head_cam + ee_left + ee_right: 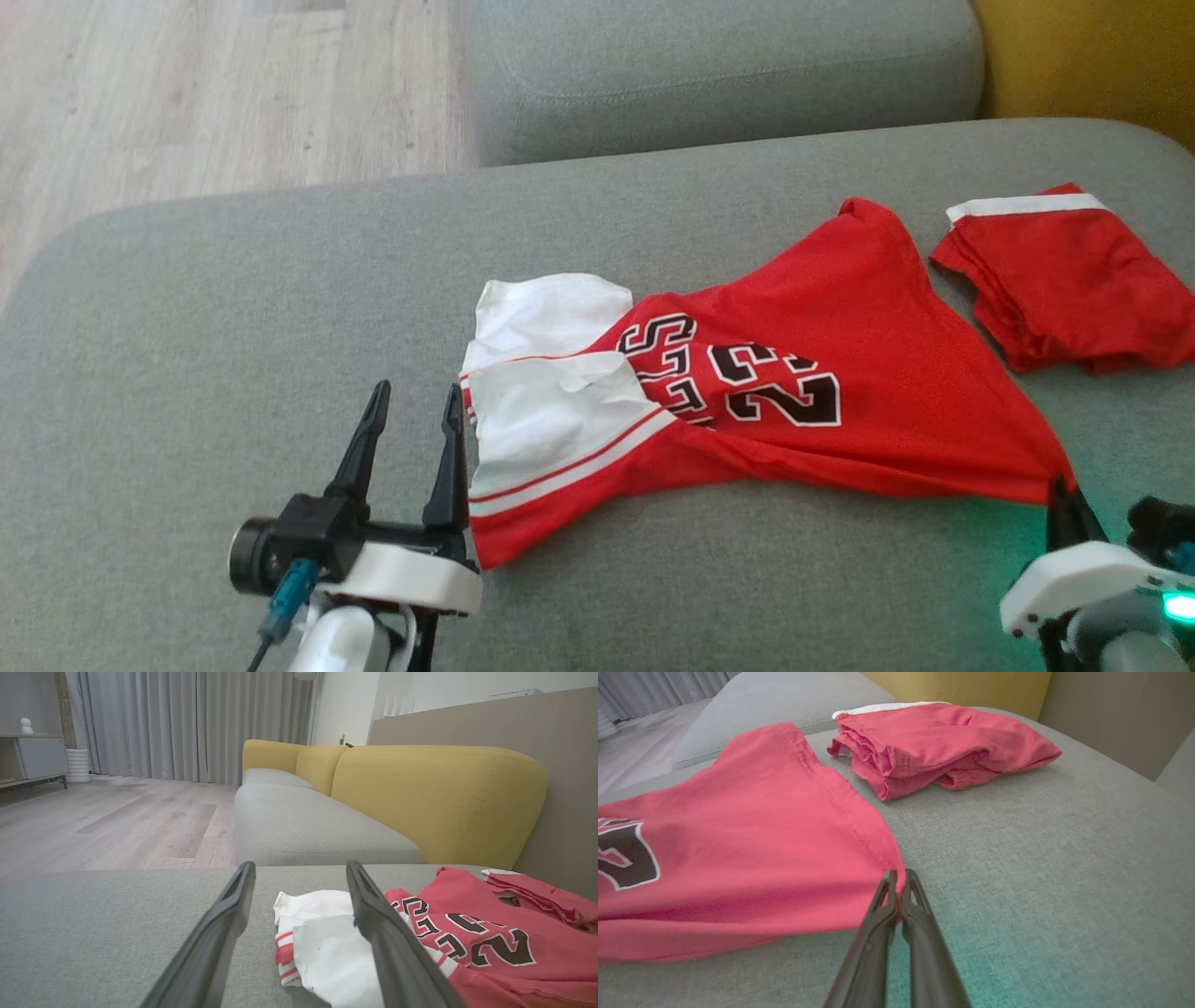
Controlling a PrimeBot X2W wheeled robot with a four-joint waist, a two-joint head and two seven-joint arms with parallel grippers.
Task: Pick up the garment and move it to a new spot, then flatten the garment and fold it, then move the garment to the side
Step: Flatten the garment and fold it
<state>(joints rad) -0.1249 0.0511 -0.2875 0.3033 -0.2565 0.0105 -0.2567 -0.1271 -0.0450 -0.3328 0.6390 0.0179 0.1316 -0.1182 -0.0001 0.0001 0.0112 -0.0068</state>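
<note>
Right gripper (899,877): fingers pressed together, pinching the jersey's (868,317) corner hem. Left gripper (416,392): spread wide, just beside the white striped end. Jersey is thin red knit with black numerals, rumpled, drawn to a point, lying mid-cushion (233,327) on coarse grey weave. Beyond, apart: folded red shorts (1074,280). Yellow backrest (434,798) behind.

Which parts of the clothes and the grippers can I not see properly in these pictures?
Head view: folds hide part of the jersey lettering.
Head view: the right edge cuts off the folded red garment.
Right wrist view: the right gripper, shut on the jersey corner, hides how much cloth it holds.
Left wrist view: a finger of the open left gripper covers some of the white cloth.
</note>
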